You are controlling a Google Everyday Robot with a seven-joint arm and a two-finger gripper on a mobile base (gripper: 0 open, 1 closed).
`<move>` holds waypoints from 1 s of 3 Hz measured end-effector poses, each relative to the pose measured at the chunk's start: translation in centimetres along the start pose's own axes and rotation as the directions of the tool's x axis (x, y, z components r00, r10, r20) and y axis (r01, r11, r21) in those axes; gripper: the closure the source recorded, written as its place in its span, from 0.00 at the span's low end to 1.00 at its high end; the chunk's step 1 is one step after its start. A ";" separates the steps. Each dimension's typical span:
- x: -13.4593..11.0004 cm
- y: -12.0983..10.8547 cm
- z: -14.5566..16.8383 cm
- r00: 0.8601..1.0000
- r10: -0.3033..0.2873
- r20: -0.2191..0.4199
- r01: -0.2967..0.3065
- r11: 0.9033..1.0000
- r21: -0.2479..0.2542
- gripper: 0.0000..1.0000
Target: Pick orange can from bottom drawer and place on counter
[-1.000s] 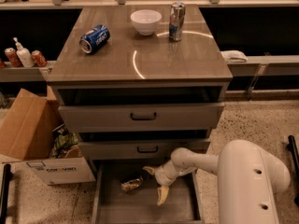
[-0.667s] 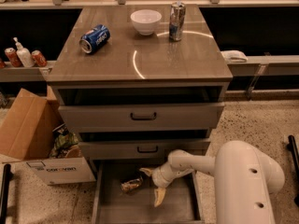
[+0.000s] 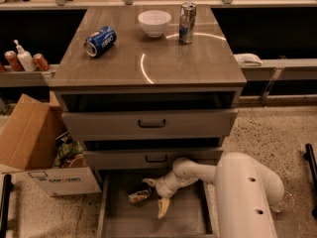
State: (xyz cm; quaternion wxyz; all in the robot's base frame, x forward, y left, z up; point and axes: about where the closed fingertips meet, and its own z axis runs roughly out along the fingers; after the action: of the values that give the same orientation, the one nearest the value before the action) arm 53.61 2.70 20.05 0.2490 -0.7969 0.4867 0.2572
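The orange can (image 3: pixel 139 197) lies on its side on the floor of the open bottom drawer (image 3: pixel 184 221), left of centre. My gripper (image 3: pixel 155 196) reaches down into that drawer from the right on a white arm (image 3: pixel 198 171). It is open, one finger (image 3: pixel 149 182) behind the can and the other finger (image 3: pixel 163 208) in front of it. The can's right end sits at the mouth of the gap. The counter (image 3: pixel 148 58) is the glossy grey-brown top of the cabinet above.
On the counter lie a blue can (image 3: pixel 100 40) on its side, a white bowl (image 3: pixel 154 23) and a tall silver-and-blue can (image 3: pixel 187 23). The two upper drawers (image 3: pixel 151 124) stick out slightly. A cardboard box (image 3: pixel 34 148) stands on the floor at the left.
My gripper has slid left inside the bottom drawer, closing in on the orange can. The can has not moved.
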 end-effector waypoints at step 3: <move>0.9 -1.8 5.0 0.988 0.035 0.153 -0.059 0.987 0.152 0.00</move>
State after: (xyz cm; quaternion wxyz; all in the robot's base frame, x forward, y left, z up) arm 54.76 6.15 16.01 0.3403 -0.7416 0.5041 0.2830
